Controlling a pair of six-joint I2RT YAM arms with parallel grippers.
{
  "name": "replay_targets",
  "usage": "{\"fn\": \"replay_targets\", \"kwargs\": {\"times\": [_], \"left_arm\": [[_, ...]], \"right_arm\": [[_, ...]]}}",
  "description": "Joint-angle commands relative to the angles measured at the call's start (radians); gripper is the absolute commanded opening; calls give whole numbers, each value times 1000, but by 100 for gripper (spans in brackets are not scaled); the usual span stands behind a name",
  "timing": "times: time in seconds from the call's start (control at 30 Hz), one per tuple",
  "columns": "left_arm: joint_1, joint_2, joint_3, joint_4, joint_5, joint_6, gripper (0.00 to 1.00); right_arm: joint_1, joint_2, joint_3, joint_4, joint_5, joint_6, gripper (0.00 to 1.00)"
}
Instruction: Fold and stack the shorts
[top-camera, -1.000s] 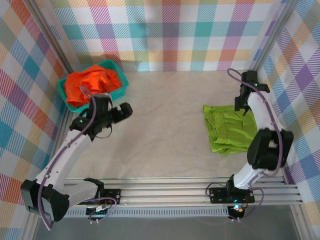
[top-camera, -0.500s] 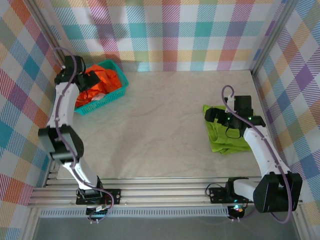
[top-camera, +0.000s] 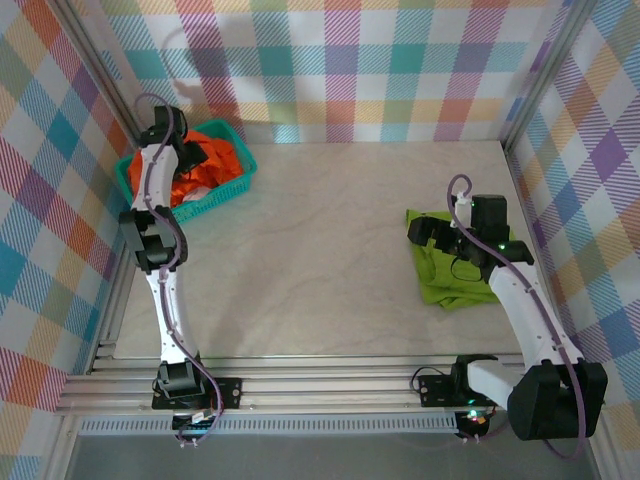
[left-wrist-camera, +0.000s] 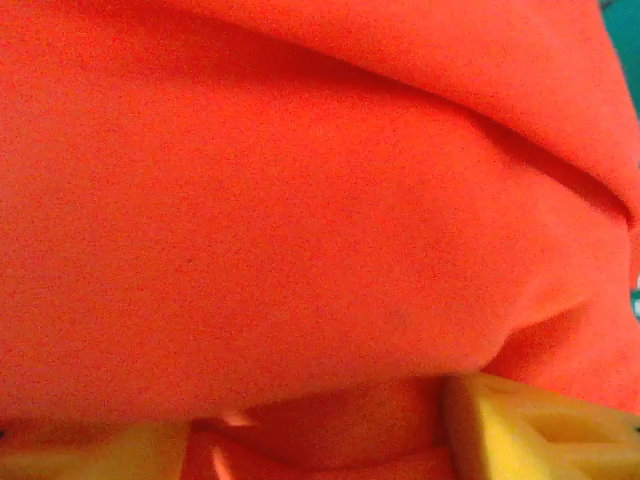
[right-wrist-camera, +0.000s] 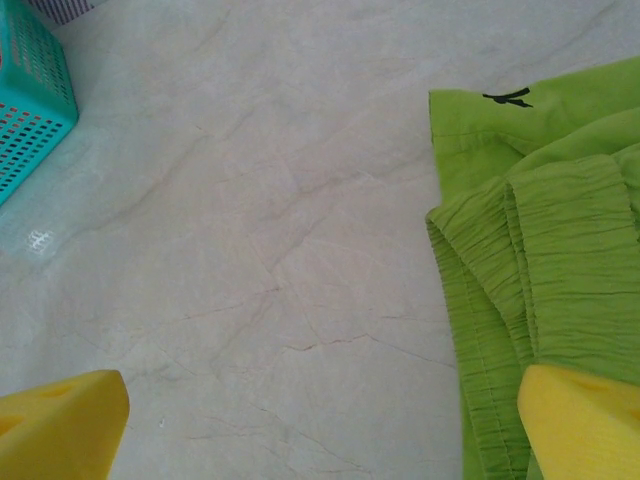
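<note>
Bright orange shorts (top-camera: 212, 160) lie bunched in the teal basket (top-camera: 236, 184) at the back left. My left gripper (top-camera: 186, 162) is pushed down into them. In the left wrist view orange cloth (left-wrist-camera: 300, 200) is pressed close to the camera, and a fold sits between the two yellow fingers (left-wrist-camera: 530, 430) of that gripper (left-wrist-camera: 318, 440), which stand partly closed. Lime green shorts (top-camera: 455, 272) lie flat at the right of the table. My right gripper (top-camera: 426, 232) hovers open at their left edge (right-wrist-camera: 560, 230), with bare table between its fingertips (right-wrist-camera: 320, 430).
The basket's corner (right-wrist-camera: 30, 90) shows at the far left of the right wrist view. Checked walls close in the table at the back and both sides. A metal rail (top-camera: 340, 385) runs along the near edge.
My left arm swung from over the table up into the basket and its jaws narrowed around orange cloth. My right arm moved left from over the right part of the green shorts to their left edge.
</note>
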Motion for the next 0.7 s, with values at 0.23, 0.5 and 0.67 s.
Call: {"fn": "replay_targets", "kwargs": {"times": [0.23,0.5,0.67], "left_arm": [[-19,-146,105,9,48,5,7],[-54,-453,104,73,179,15,0],[-146,-613,103,113,341,-25,0]], "right_arm": [[4,-11,-52,47,-39,21,100],[5,-46,-78,75,-39,45,99],[4,-70,-82,85,-48,70,99]]}}
